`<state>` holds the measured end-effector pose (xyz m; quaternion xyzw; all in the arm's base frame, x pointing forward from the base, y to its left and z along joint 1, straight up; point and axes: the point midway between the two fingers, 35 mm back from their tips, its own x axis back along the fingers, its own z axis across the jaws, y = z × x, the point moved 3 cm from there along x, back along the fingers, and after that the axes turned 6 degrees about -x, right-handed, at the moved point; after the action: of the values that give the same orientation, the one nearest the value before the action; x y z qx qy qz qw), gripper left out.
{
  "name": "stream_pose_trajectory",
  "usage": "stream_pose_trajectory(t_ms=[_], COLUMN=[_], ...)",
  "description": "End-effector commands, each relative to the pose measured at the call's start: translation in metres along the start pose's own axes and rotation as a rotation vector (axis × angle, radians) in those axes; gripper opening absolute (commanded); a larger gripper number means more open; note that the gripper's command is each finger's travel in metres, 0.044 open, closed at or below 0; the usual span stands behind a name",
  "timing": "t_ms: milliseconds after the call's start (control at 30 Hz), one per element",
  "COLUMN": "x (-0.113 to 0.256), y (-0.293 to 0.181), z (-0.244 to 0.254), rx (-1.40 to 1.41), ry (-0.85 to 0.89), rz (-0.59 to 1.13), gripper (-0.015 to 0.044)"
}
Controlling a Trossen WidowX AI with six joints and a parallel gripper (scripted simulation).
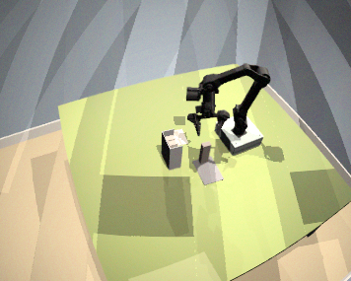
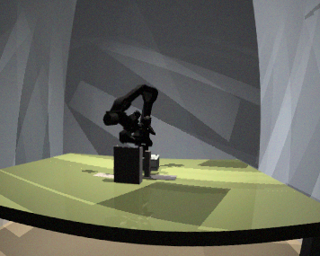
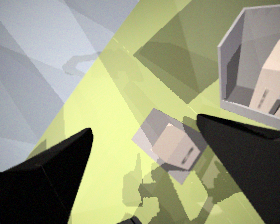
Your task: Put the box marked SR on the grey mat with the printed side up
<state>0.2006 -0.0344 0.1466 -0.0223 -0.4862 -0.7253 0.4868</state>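
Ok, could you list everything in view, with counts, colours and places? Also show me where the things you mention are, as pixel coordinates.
bin [image 1: 175, 158] [image 2: 128, 164] [image 3: 255, 30]: one, grey and black, on the table
boxes in the bin [image 1: 173, 140] [image 3: 269, 75]: count unclear, beige, upright
mat [image 1: 211, 175] [image 2: 167, 178] [image 3: 145, 131]: one, grey, beside the bin
box on the mat [image 1: 205, 153] [image 2: 147, 164] [image 3: 174, 144]: one, beige, standing, print unreadable
pale patch [image 1: 183, 139] [image 2: 104, 175]: one, whitish, by the bin, nature unclear
table [image 1: 136, 149] [image 2: 254, 203] [image 3: 80, 117]: one, yellow-green, under everything
floor [image 1: 33, 193] [image 2: 79, 243]: tan, below
walls [image 1: 151, 31] [image 2: 169, 37]: grey-blue, around
base [image 1: 245, 146] [image 2: 155, 163]: one, white and grey, on the table
arm [image 1: 256, 73] [image 2: 144, 91]: one, black, above the base
pincer [image 1: 209, 130] [image 2: 137, 138] [image 3: 144, 125]: one, black, open, above the mat area
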Motion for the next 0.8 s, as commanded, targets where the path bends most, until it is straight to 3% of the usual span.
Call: stream_pose_trajectory(t_ms=[0, 767], x=[0.000, 0.017], y=[0.001, -0.002], z=[-0.002, -0.031], rx=[0.049, 0.236], ry=[0.027, 0.123], rz=[0.007, 0.053], gripper=[0.0440, 0.0440])
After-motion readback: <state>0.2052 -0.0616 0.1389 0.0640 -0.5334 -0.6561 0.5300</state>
